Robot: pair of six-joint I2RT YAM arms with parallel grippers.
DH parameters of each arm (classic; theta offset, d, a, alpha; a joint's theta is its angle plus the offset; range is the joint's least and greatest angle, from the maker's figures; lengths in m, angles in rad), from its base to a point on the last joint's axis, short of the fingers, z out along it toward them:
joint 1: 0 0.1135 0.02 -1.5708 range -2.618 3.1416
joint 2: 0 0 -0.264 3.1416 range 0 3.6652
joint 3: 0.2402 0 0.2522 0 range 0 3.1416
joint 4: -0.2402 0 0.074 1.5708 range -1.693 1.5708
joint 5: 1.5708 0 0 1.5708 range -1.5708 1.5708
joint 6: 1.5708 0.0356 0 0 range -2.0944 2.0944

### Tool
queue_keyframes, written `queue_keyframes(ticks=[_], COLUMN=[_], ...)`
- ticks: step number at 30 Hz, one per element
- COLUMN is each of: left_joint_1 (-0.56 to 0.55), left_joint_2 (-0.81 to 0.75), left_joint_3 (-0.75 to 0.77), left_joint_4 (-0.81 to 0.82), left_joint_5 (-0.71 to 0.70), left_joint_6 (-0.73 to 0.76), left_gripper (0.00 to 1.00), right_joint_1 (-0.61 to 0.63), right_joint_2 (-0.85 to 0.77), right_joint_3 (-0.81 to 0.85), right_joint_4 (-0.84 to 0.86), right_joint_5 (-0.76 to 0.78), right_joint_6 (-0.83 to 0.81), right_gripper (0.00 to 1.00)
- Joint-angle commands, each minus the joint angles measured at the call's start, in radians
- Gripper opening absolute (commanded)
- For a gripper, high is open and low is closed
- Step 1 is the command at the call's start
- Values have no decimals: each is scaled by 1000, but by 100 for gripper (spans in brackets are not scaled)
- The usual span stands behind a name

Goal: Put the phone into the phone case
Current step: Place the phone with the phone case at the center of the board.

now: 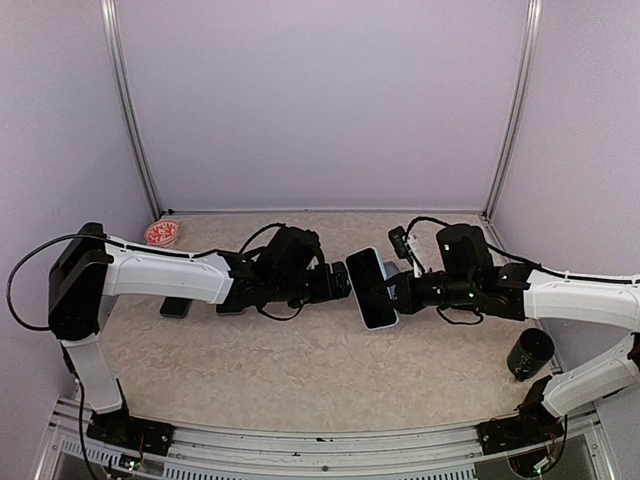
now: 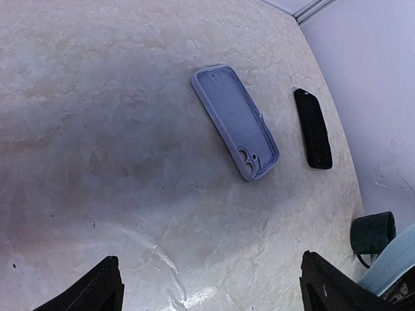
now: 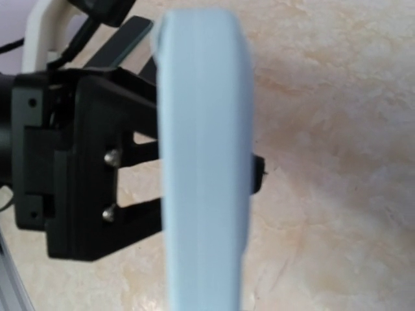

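Closest to the right wrist lens, I noted the pale blue phone (image 3: 204,162) held edge-on above the table (image 2: 97,129), with the right gripper (image 1: 390,292) clamped on it. Facing it, the left gripper (image 1: 338,282) stood spread wide with nothing between its fingers. I found the lilac case (image 2: 235,122) lying flat on the table, hollow side up, near a black slab (image 2: 313,128).

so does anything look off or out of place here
Nothing looks spilled or damaged. The phone is off the table, held tilted in the right gripper; the empty lilac phone case lies flat, open side up, beside a black phone-shaped item.
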Motion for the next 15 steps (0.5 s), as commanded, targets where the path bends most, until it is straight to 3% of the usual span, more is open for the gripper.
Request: queue_keyframes(ticks=[1,11,15], left_joint_1=[-20,33,58], left_joint_2=[-11,-73,-133], left_joint_3=[2,-47,-106], left_joint_4=[16,47,61], left_joint_5=[13,43,35], left_joint_6=[20,6,12], left_gripper=[93,94,99], right_joint_1=[1,-21,-107], right_joint_2=[-32,-101,-141], right_joint_3=[24,44,42], right_joint_4=[35,-76,-119], right_joint_5=[38,131,118], right_joint_6=[-11,-35,-46], right_gripper=[0,0,0])
